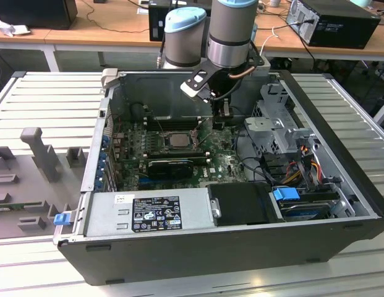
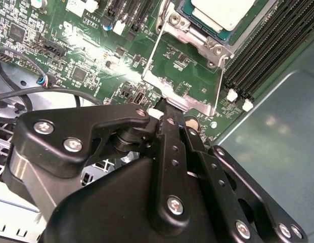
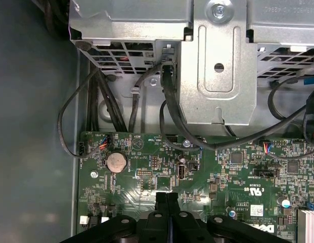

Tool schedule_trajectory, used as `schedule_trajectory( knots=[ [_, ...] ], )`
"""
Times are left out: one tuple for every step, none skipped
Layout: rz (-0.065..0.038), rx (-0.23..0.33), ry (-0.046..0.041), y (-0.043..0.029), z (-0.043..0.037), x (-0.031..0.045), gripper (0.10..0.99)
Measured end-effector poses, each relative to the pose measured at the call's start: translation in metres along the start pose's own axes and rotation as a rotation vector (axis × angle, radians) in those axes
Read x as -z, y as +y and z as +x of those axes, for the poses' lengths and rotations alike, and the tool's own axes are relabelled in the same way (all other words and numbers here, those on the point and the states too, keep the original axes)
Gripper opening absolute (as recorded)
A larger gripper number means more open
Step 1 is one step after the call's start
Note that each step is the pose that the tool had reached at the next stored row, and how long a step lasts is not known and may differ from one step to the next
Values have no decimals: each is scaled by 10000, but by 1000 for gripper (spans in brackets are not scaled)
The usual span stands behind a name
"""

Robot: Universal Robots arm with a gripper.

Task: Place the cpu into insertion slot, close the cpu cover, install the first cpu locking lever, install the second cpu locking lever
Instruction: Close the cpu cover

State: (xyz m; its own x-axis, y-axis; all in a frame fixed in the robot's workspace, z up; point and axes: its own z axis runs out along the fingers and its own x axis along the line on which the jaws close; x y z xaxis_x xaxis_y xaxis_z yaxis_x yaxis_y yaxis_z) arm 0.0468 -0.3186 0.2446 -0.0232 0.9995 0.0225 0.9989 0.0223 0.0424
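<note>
One cpu (image 2: 223,12) seated; one cpu cover (image 2: 169,91) open.

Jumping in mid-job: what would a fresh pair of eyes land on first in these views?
The arm's gripper reaches down into the open computer case, just to the exterior view's right of the cpu. In the second wrist view the cpu cover is swung open, with the silver cpu lying uncovered beyond it. The gripper's closed fingers meet the cover's near edge.
</note>
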Motion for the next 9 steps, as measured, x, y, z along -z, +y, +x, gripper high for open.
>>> schedule_trajectory(
  knots=[
    [0,0,0,-1,0,0,106],
    [0,0,0,-3,0,0,106],
    [0,0,0,-4,0,0,106],
    [0,1,0,-6,0,0,106],
    [0,1,0,-8,0,0,106],
    [0,1,0,-9,0,0,106],
    [0,0,0,-11,0,0,106],
    [0,0,0,-13,0,1,106],
    [0,0,0,-16,0,1,106]
  ],
)
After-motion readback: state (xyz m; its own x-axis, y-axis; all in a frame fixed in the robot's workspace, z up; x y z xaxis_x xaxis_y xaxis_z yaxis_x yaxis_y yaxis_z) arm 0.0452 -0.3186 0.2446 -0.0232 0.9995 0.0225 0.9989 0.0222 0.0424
